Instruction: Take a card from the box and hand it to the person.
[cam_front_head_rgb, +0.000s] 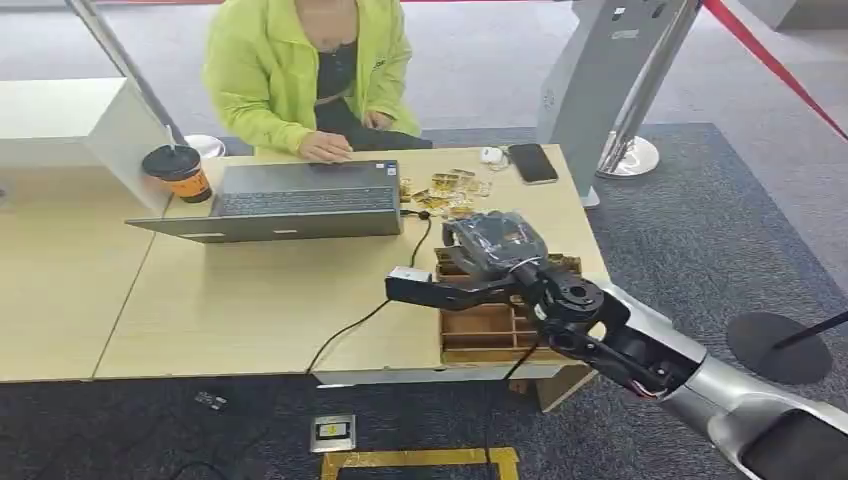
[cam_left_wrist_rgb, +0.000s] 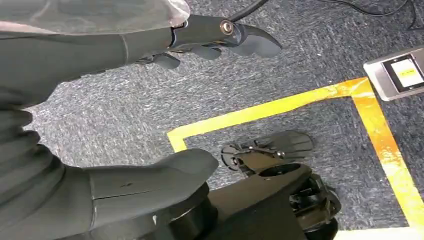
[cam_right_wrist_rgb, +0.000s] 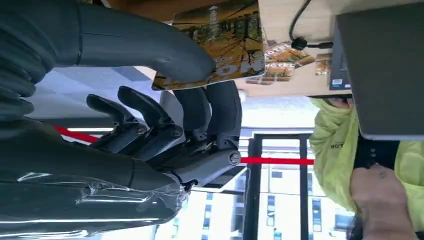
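- We see our right hand (cam_front_head_rgb: 492, 243) above the far end of the wooden box (cam_front_head_rgb: 490, 330), gripping a yellow-brown card (cam_right_wrist_rgb: 225, 40) between thumb and fingers (cam_right_wrist_rgb: 215, 107).
- The card sits flat against the thumb, its far edge pointing toward the table (cam_front_head_rgb: 250, 300).
- Past the hand, more cards (cam_front_head_rgb: 445, 190) lie loose on the table, next to the laptop (cam_front_head_rgb: 290, 200).
- Beyond those sits the person (cam_front_head_rgb: 310, 70) in a yellow-green jacket, one hand on the laptop.
- Our left hand (cam_left_wrist_rgb: 125, 110) hangs over grey carpet and yellow floor tape (cam_left_wrist_rgb: 280, 105), fingers apart, holding nothing.
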